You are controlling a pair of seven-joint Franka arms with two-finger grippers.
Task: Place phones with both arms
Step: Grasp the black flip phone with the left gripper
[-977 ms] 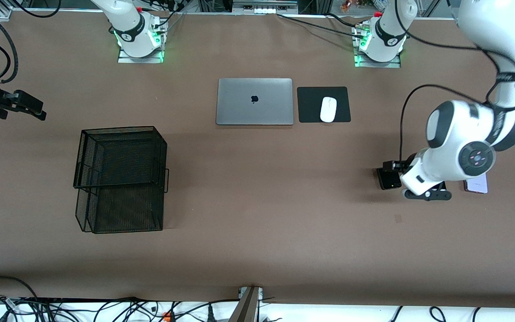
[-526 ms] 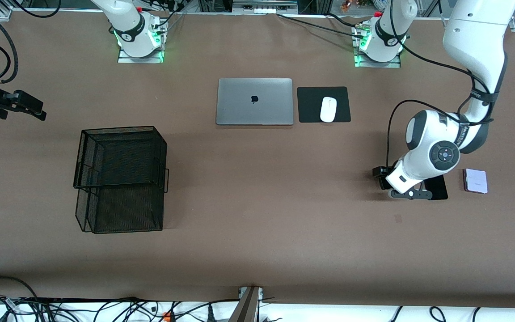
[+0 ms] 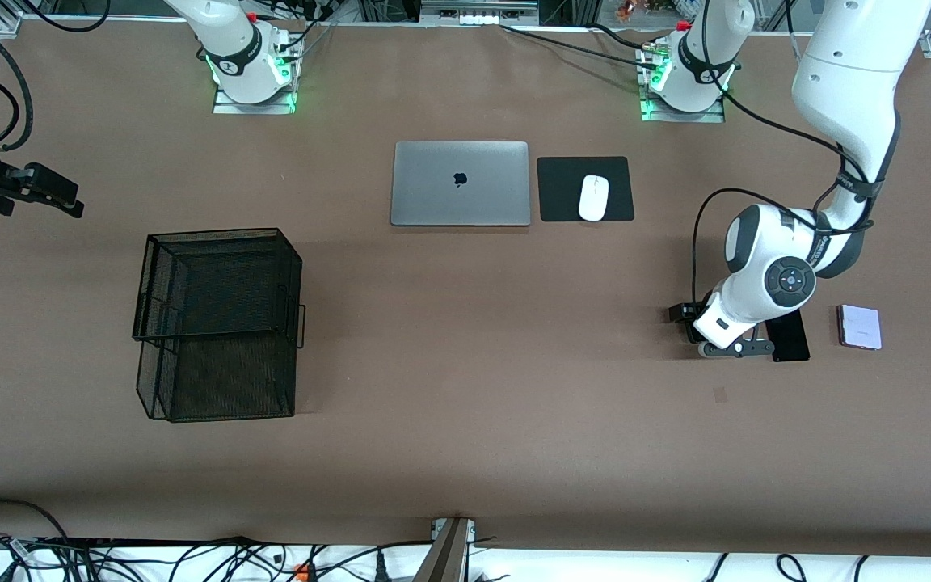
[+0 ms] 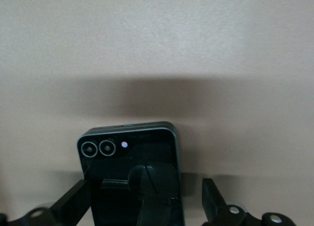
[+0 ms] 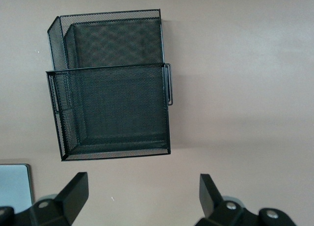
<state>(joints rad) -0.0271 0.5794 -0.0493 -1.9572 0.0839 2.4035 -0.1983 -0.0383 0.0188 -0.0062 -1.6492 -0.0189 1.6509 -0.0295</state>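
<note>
My left gripper (image 3: 720,338) is low over the table at the left arm's end, open. In the left wrist view its fingers (image 4: 73,202) stand either side of the small squarish black phone (image 4: 130,157), which lies flat with two round lenses showing; the left gripper (image 4: 144,206) does not grip it. In the front view that phone is mostly hidden under the hand. The long slim black phone (image 3: 790,338) lies beside it, and the pale lilac-white phone (image 3: 860,327) lies farther toward the table's end. My right gripper (image 3: 37,187) waits high at the right arm's end, open and empty (image 5: 142,201).
A black two-tier wire mesh tray (image 3: 219,323) stands toward the right arm's end, also in the right wrist view (image 5: 113,108). A closed silver laptop (image 3: 460,183) and a white mouse (image 3: 593,197) on a black pad (image 3: 562,190) lie near the bases.
My left arm has swung in and lowered, uncovering the slim black phone and the lilac phone, and its open gripper has settled around the small black phone. The right arm has not moved.
</note>
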